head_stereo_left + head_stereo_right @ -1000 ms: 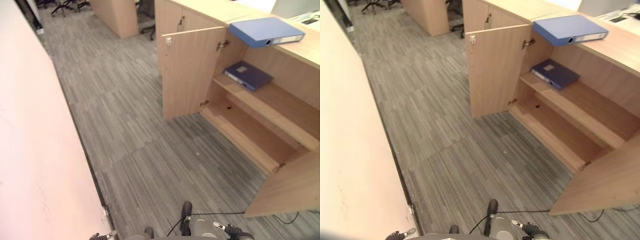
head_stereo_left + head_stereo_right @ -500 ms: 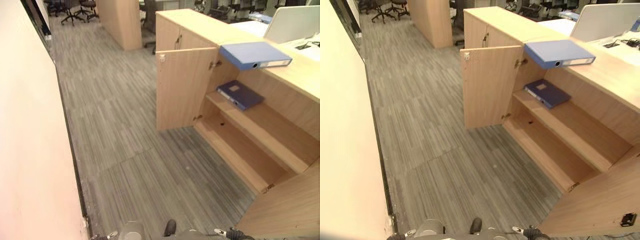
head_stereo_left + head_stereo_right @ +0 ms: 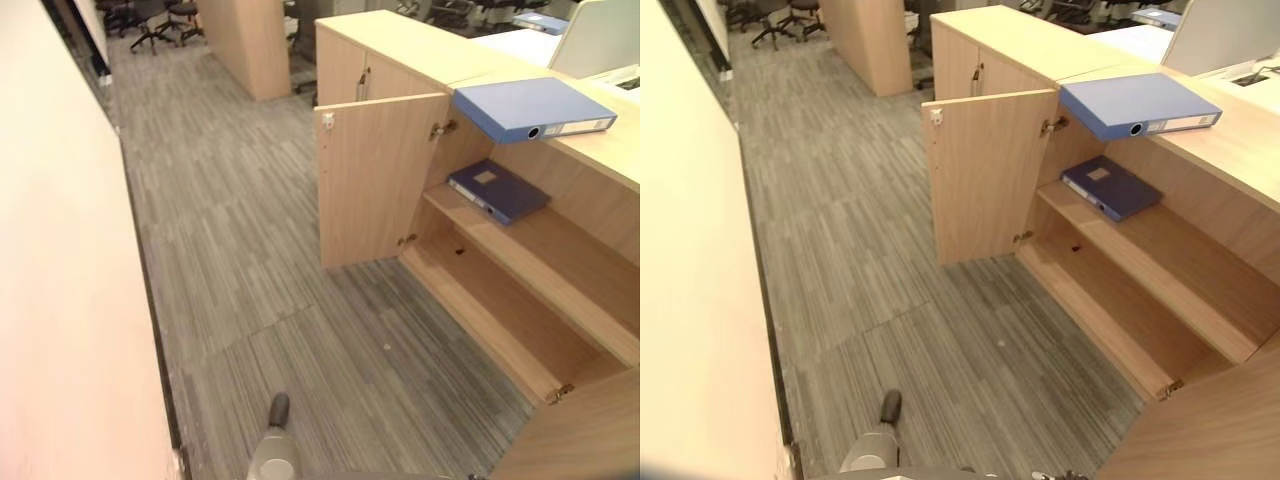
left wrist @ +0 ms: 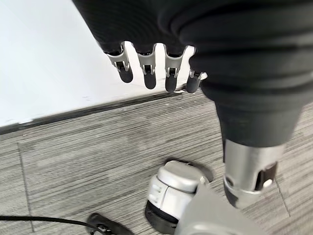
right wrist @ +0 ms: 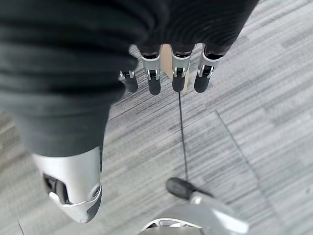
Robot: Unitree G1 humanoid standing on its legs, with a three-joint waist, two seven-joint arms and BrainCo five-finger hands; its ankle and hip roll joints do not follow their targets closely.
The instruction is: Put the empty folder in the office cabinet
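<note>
Each robot hand [image 4: 156, 73] [image 5: 166, 73]: dark ribbed cover, silver fingers with dark tips, silver thumb.

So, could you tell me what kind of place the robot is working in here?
Most likely an open-plan office: grey carpet tiles, swivel chairs at the far end, and a wooden cabinet with folders on and inside it.

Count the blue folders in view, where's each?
2. A light blue folder lies flat on top of the cabinet. A dark blue folder lies on the upper shelf inside. The doors may hide more.
</note>
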